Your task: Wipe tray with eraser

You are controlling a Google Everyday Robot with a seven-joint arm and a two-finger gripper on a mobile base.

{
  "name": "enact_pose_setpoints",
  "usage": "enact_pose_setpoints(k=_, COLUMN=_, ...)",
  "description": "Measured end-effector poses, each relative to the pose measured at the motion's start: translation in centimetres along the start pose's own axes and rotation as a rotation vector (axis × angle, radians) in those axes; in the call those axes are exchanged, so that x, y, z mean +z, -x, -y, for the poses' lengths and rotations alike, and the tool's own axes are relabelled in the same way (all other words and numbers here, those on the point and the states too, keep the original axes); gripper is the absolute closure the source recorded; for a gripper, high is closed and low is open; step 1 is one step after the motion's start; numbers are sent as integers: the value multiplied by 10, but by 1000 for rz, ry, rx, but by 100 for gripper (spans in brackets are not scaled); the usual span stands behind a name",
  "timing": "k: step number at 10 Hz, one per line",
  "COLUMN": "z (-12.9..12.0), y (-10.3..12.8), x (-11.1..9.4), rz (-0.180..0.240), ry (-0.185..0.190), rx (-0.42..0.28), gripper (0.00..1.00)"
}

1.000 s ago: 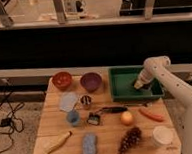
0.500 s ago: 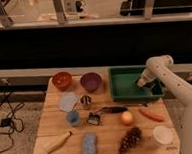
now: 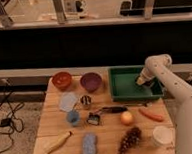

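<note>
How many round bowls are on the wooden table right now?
2: a red-orange round bowl at the back left, and a purple round bowl beside it, left of the dark green rectangular tray. The gripper is over the tray's right side.

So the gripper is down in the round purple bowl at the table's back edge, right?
No. The camera view shows the gripper down in the dark green rectangular plastic tray at the table's back edge; the round purple bowl sits to the tray's left, untouched.
</note>
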Motion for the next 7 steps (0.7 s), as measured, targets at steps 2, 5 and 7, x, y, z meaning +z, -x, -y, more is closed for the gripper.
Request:
enact_pose_setpoints(k=2, z=-1, y=18, x=7, rz=24, ry=4, rx=-28, gripper=96)
enact_pose_setpoints(k=5, z=14, y=44, x=19, rz=40, ry=2, rx=-79, gripper=96)
enact_pose_setpoints(k=7, z=8, y=47, x=20, rz=44, ry=13, rx=-101, gripper=96)
